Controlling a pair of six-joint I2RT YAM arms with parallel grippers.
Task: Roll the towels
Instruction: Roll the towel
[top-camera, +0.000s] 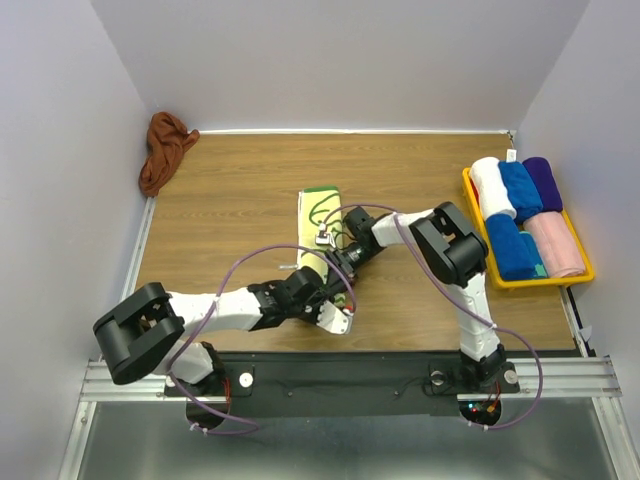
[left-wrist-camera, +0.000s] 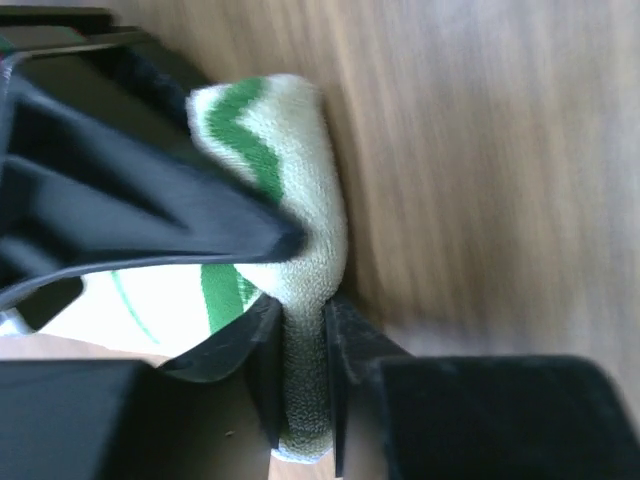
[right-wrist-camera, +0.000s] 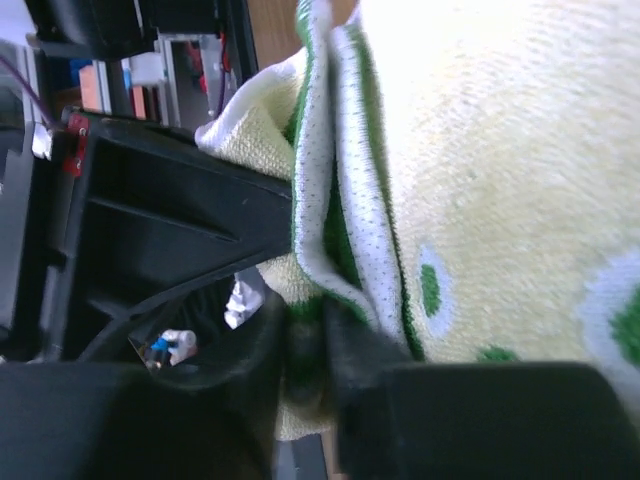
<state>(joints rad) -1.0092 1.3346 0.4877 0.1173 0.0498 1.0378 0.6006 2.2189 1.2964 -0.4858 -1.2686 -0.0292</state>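
Since both arms meet near the middle of the counter, start at the left tool (left-wrist-camera: 303, 312): its jaws are drawn together on a folded edge of the cream terry towel with green patterned patches (left-wrist-camera: 300, 190), and the cloth fills the narrow gap between them. The right tool (right-wrist-camera: 305, 335) stands much the same, its jaws close together with a fold of the same towel pinched in between. From above, the two tools sit just beside each other at the near end of that towel, which lies as a long strip running toward the far edge, its far part flat on the wood. I judge the rolling of this towel has only just begun: the near end is lifted and doubled over, but no round roll shows yet, and most of its length is left to wind. The plain rust-brown cloth towel (top-camera: 165, 150) lies crumpled in the far left corner of the counter, well apart from both tools and untouched, so it too is not yet rolled. By the right edge sits a yellow plastic tray (top-camera: 530, 283) holding rolled towels in white, blue, purple and pink. The brown wood-grain counter (top-camera: 230, 220) is walled on three sides by pale grey panels, and a black base rail (top-camera: 350, 380) runs along its near edge.
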